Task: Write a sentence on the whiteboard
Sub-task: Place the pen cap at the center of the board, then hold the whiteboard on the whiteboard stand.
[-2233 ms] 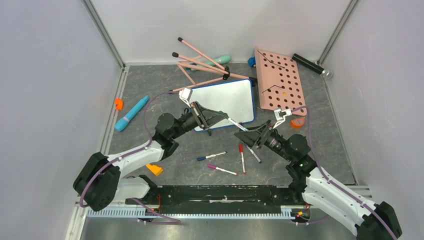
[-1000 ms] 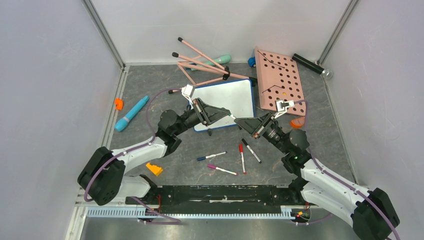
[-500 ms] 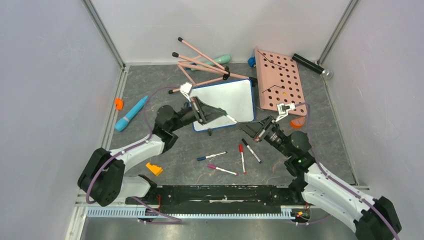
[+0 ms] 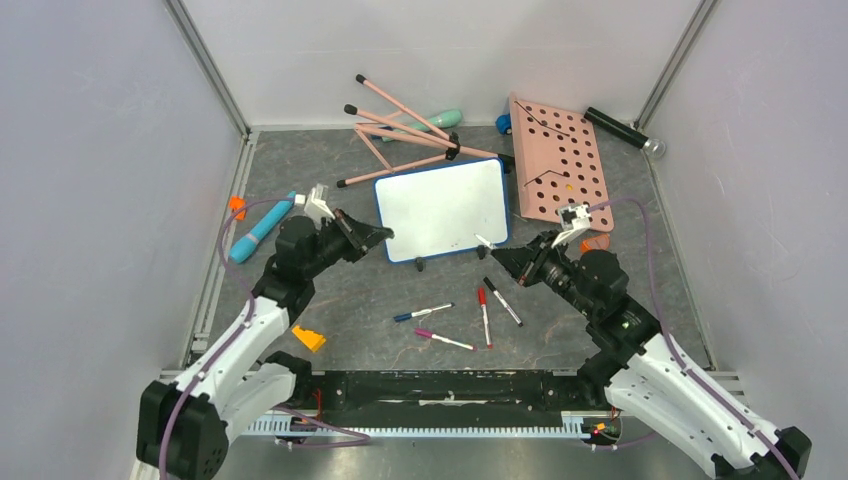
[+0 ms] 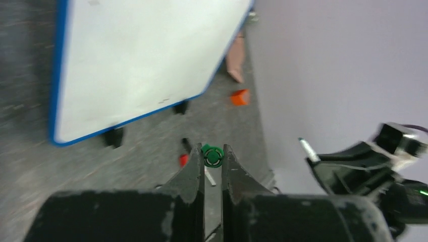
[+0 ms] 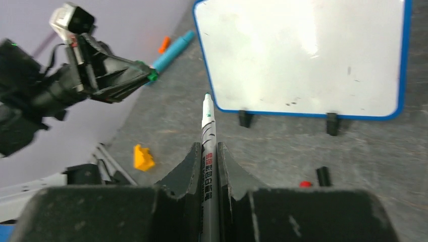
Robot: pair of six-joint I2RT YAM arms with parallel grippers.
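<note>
— Mid-table, the whiteboard (image 4: 440, 210) is standing tilted back on its small feet, long axis running left-right, blank; no sentence yet.
— Right gripper (image 4: 510, 258) is pinching an uncapped green-tipped marker (image 6: 207, 126), tip aiming at the board's near edge, just beside it. Writing arm, I'm judging.
— Left gripper (image 4: 375, 236) is squeezing the green cap (image 5: 213, 156); wrist views are showing that, overhead isn't.
</note>
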